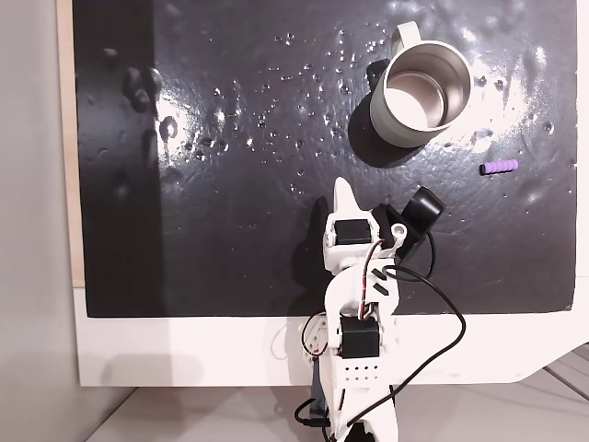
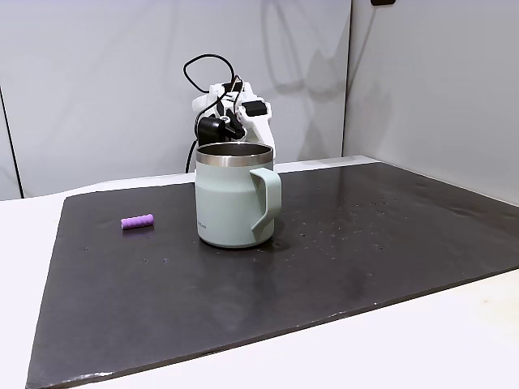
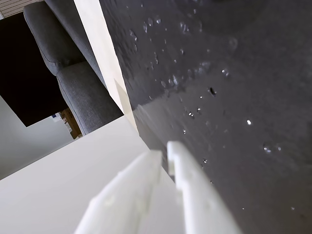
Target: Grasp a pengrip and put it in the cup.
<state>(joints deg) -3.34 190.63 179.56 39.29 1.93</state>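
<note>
In the wrist view the gripper (image 3: pixel 165 153) fills the near bottom edge, its two white fingers (image 3: pixel 192 195) pressed together with only a thin seam between them and nothing held. Beyond the tips lies the black mat (image 3: pixel 234 97), speckled with shiny spots, and to the left a pale table edge (image 3: pixel 105 53) with a grey chair (image 3: pixel 73 83) farther off.

In a fixed view from above, the arm (image 1: pixel 359 313) rises from the near bottom edge, its base on the white table (image 1: pixel 184 354) and its upper part over the near middle of the mat (image 1: pixel 230 184). The gripper (image 1: pixel 344 191) points away toward the far side, tips closed, well apart from both task things. The cup (image 1: pixel 416 101) stands upright at the far right of the mat, open steel inside showing, handle turned to the far side. The pengrip (image 1: pixel 499 167) lies flat on the mat, right of the cup and a little nearer, close to the mat's right edge and not touching the cup.

In another fixed view from the opposite side, the cup (image 2: pixel 235 198) stands in front of the arm (image 2: pixel 235 113), handle to the right, and the pengrip (image 2: pixel 137 221) lies to its left, apart from it.
</note>
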